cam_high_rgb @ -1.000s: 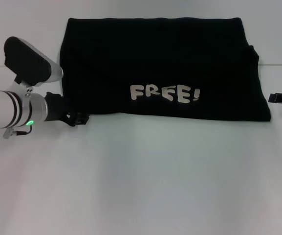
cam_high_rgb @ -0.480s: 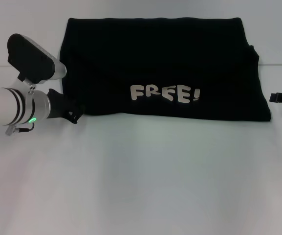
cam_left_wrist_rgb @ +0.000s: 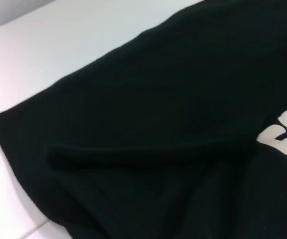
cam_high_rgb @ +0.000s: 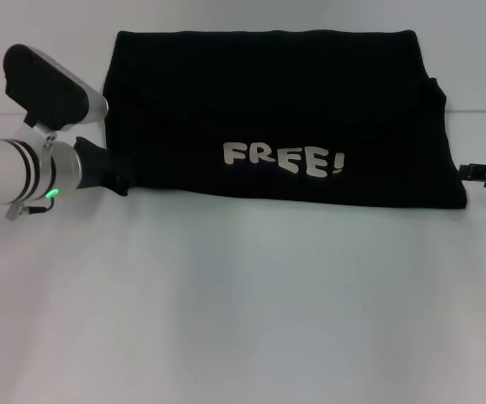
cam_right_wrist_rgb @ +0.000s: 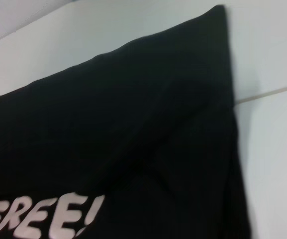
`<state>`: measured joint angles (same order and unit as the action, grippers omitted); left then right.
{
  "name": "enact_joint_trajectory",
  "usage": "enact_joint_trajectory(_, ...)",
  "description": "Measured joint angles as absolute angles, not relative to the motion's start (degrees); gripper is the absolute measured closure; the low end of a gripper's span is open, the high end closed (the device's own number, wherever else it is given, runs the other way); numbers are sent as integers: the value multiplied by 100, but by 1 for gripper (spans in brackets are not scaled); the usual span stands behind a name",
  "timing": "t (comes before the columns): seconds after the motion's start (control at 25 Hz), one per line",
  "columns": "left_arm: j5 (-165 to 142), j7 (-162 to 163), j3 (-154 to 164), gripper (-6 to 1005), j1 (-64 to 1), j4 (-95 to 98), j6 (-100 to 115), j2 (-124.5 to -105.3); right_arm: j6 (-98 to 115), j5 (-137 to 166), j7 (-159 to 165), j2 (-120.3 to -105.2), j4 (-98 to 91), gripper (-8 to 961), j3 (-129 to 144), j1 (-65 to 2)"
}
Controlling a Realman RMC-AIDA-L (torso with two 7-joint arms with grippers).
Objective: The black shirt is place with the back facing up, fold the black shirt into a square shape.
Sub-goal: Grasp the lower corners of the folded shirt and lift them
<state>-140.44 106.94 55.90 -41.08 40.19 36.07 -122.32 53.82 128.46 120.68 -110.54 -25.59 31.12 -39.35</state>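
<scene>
On the white counter (cam_high_rgb: 243,303), the black shirt (cam_high_rgb: 276,109) lies as a wide flat band, already folded lengthwise, its "FREE!" lettering (cam_high_rgb: 283,159) facing up near the front edge. The left gripper (cam_high_rgb: 118,183) sits right at the shirt's left front corner; it is clamped on cloth. The right gripper (cam_high_rgb: 483,174) waits just beside the right edge; whether it is spread or closed cannot be told. The step in hand appears to be taking hold of the ends. Next, the band likely needs its sides folded inward, corners kept aligned, to make a square.
</scene>
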Motion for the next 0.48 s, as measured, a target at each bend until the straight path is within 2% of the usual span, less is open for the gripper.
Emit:
enact_joint_trajectory(0.12, -14038, 10705, 5565, 974, -4113, 4026, 3551, -12225, 5442, 12857, 12068, -11058, -2562, 328, 3137, -3936)
enact_joint_trajectory(0.48, -14027, 10764, 5563, 973, -4226, 4011, 3346, -12252, 5395, 12860, 12067, -11089, -2531, 327, 3425, -4018)
